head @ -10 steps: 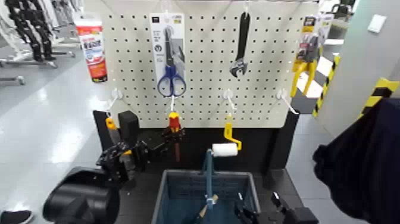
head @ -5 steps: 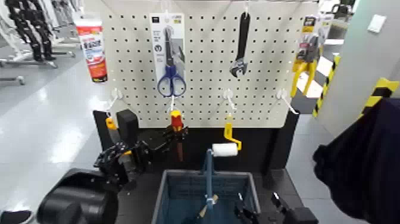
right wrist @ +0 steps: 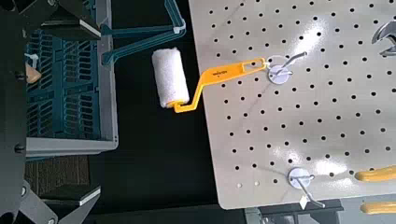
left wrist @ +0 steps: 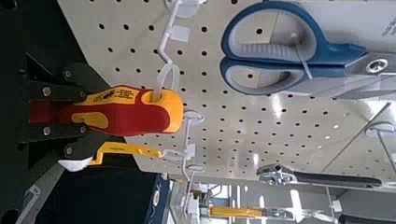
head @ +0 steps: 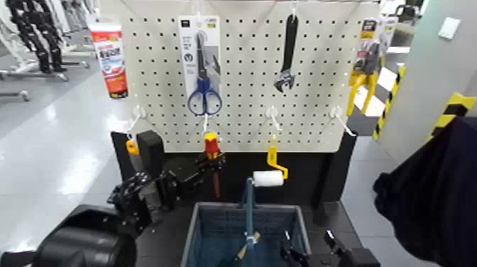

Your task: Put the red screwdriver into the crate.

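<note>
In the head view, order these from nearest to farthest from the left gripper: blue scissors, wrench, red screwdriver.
1. Red screwdriver, in the left gripper.
2. Blue scissors, above it.
3. Wrench, up and to the right.

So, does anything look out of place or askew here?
Nothing looks spilled or damaged. The paint roller hangs askew, its white sleeve sideways below the pegboard, though its bent frame probably explains that.
</note>
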Available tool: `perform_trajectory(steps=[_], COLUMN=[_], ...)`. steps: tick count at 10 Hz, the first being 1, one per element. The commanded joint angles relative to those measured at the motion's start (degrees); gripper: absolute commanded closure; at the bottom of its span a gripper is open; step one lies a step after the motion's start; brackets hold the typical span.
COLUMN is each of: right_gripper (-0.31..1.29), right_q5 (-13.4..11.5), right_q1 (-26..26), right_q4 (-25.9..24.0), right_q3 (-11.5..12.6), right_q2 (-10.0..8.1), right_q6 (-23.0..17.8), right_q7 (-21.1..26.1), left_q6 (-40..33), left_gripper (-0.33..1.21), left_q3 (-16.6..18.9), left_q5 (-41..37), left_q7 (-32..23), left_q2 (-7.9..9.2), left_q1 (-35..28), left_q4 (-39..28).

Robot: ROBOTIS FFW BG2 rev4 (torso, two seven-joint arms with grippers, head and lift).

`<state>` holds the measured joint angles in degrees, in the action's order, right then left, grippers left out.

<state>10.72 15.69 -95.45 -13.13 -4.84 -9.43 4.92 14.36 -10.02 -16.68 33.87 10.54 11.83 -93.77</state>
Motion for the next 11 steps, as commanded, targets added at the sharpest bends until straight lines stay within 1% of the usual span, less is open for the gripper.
perform_trajectory(steps=[1,4,6,7,11], right_gripper=[0.14,0.14,0.14,0.14,0.14], right_q5=[0.0,0.09,0.18,0.18,0.26], right_q1=[0.22,0.22,0.22,0.22,0.22], right_q4=[-0.18,-0.27,-0.27,-0.27,-0.18], right_q3=[0.21,0.21,0.21,0.12,0.12], right_q2=[0.09,0.09,0.18,0.18,0.18], right_q6=[-0.24,-0.24,-0.24,-0.33,-0.33], right_q7=[0.0,0.0,-0.09,-0.09,-0.09], left_q6=[6.21,8.67,9.29,8.93,4.63], left_gripper=[1.2,1.2,1.2,1.2,1.2], left_q3=[1.5,2.29,2.73,2.55,-0.35], left_q5=[-0.99,-4.68,-8.28,-8.98,-14.78], left_q7=[-0.82,-0.64,-0.82,-0.82,-0.73], left_q2=[-0.26,-0.17,-0.17,-0.17,-0.26], left_q1=[-3.57,-6.12,-7.26,-7.35,-6.56], left_q4=[-5.01,-6.16,-4.84,-3.52,6.76])
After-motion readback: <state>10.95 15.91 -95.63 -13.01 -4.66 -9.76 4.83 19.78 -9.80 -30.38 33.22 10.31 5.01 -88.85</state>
